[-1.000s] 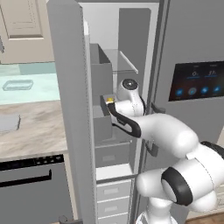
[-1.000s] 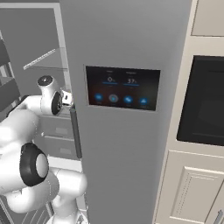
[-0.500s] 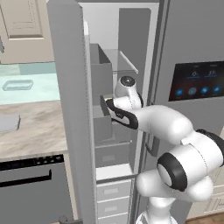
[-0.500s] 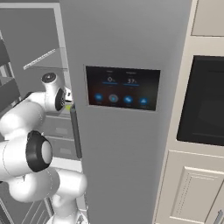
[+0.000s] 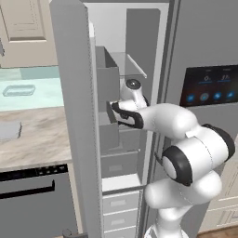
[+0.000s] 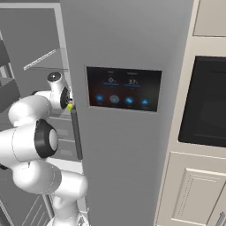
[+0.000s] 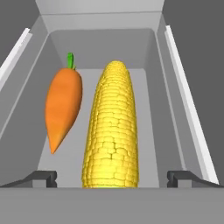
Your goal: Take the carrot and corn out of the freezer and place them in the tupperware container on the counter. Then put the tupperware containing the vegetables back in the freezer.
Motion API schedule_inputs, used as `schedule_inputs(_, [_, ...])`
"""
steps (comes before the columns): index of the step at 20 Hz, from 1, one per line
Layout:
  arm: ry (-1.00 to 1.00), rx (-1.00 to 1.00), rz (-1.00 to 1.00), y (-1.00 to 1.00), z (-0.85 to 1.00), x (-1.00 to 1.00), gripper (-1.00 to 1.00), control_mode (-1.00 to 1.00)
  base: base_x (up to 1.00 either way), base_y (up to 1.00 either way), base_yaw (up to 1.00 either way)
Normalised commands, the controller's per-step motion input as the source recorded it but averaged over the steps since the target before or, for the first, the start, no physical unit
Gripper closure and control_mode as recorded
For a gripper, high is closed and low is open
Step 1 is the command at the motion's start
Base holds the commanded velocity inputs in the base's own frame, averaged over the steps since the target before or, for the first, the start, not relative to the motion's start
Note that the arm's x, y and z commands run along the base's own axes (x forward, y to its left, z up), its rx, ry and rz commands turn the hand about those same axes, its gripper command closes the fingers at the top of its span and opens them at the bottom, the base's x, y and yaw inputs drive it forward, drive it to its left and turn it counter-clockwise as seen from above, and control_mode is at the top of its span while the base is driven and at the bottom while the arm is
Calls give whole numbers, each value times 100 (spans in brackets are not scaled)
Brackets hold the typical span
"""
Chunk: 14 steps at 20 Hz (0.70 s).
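Note:
The hand view looks down into a grey bin (image 7: 30,113) of the freezer (image 5: 135,56). In the bin the orange carrot (image 7: 63,109) lies on the left and the yellow corn (image 7: 111,131) beside it, lengthwise and apart. My gripper (image 7: 112,178) is open, with one fingertip on each side of the corn's near end and nothing gripped. In the left base view the gripper (image 5: 114,111) reaches into the open freezer at mid height. The tupperware container (image 5: 18,89) sits on the far counter (image 5: 37,132) at the left.
The open freezer door (image 5: 74,116) stands between the arm and the counter. A dark dishwasher front (image 5: 32,195) is under the counter. The closed fridge door with its display panel (image 6: 123,90) is to my right, with an oven (image 6: 205,101) beyond it.
The arm has stretched further into the freezer and the hand has moved a little to the left. The jaws have stayed open.

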Motion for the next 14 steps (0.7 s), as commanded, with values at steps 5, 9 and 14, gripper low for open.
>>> schedule_inputs(5, [0,0,0,0,-21,27,-100,-100,0,0,0])
schedule_inputs(9, [0,0,0,1,-30,0,-100,-100,0,0,0])
schedule_inputs(14, [0,0,0,0,-15,7,-100,-100,0,0,0])
